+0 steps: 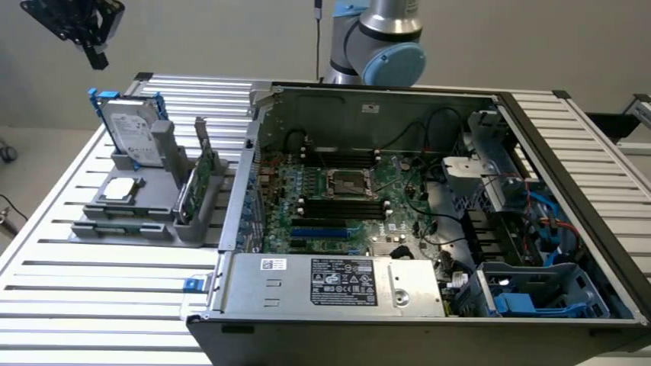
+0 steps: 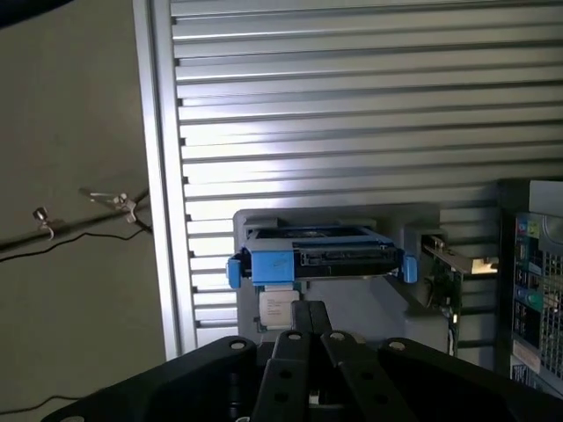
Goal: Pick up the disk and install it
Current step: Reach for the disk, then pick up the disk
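Observation:
The disk point(image 1: 133, 130) stands upright on its edge in a grey holder point(image 1: 137, 217) at the exterior view's left. It is silver-grey with a white label and a blue carrier. My gripper point(image 1: 97, 61) hangs high above and slightly to the left of the disk, clear of it, shut and holding nothing. In the wrist view the disk's top edge point(image 2: 321, 259), with blue carrier ends on both sides, lies straight beyond my gripper point(image 2: 308, 309). The gripper's black links meet in the middle.
The grey holder also carries a small square silver chip point(image 1: 120, 189) and an upright green circuit card point(image 1: 200, 179). An open computer case point(image 1: 264, 114) with its motherboard point(image 1: 346, 198) stands on the slatted table point(image 1: 91, 267). A blue drive bay point(image 1: 529, 293) sits at its front right corner.

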Robot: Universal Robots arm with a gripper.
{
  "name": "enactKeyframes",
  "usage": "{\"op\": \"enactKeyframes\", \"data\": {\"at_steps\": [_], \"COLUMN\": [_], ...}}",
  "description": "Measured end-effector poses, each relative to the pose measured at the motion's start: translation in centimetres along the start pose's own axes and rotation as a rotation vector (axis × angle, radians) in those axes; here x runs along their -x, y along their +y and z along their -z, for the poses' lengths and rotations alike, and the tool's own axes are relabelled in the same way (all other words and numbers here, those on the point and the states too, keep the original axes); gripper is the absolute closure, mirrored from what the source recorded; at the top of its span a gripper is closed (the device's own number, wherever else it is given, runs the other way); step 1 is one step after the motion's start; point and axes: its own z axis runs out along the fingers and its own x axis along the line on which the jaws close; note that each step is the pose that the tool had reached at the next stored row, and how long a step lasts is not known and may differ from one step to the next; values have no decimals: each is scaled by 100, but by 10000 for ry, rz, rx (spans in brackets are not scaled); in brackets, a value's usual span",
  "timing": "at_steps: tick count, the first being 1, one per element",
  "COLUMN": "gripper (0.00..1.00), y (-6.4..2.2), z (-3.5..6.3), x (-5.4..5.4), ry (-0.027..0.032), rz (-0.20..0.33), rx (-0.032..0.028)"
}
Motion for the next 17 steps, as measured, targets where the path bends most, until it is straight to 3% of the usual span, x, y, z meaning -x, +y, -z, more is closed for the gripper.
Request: {"op": "enactKeyframes", "data": {"at_steps": [14,17], "gripper": [89,89], "y": [7,13], "z": [1,1], "x": [-3,-5], "ry": [6,-6], "rz": [7,352], "rx": [0,5]}}
